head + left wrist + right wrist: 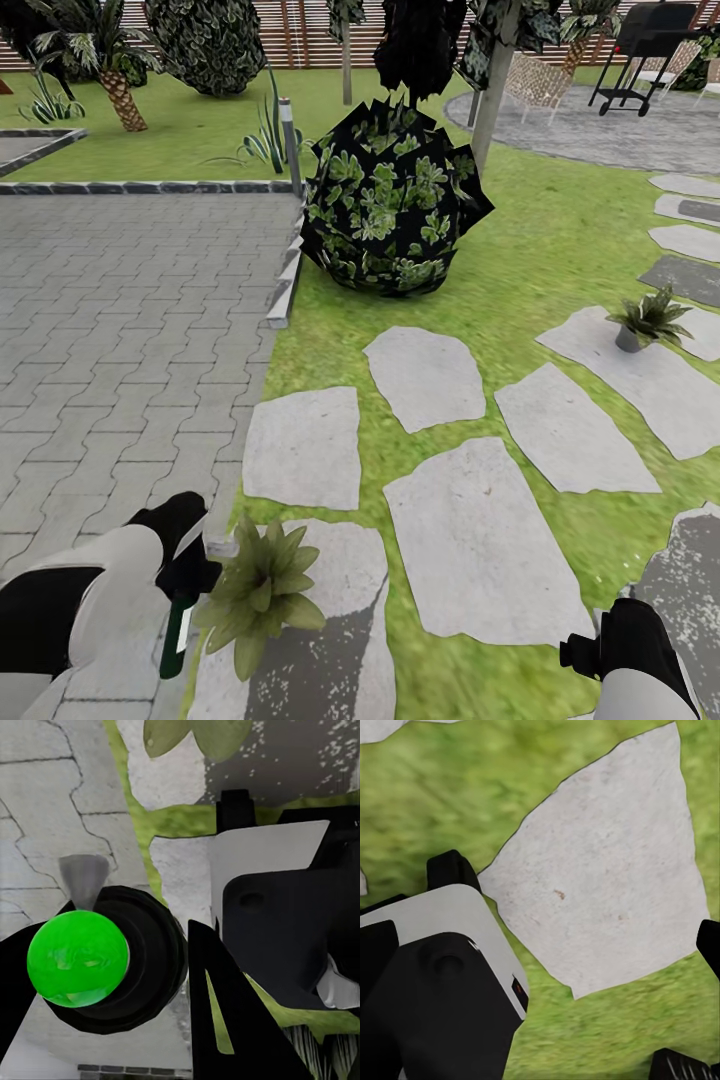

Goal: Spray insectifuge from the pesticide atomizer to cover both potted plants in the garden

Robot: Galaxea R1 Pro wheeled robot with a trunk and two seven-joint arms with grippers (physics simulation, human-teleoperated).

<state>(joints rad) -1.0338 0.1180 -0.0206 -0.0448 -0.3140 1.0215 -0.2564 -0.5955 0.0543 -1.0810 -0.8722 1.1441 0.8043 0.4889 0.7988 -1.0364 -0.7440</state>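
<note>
Green lawn crossed by irregular grey stepping stones (470, 545) lies ahead of the robot, with grey paving (120, 330) on its left side. The left gripper (188, 577) has its jaws closed on the pesticide atomizer (177, 635), whose dark green body hangs below the gripper over the paving's edge; the left wrist view shows the bottle's bright green round end (77, 958) between the black fingers. Just beside it, one potted plant (262, 592) sits on a stepping stone. The right gripper (585, 1050) hangs over grass and a stone, jaws spread and holding nothing. The second potted plant (648, 320) stands well apart on a stone towards the right. Beyond, a big dark round bush (392, 200) sits by the paving's corner, with a slatted wooden fence (300, 35) behind.
</note>
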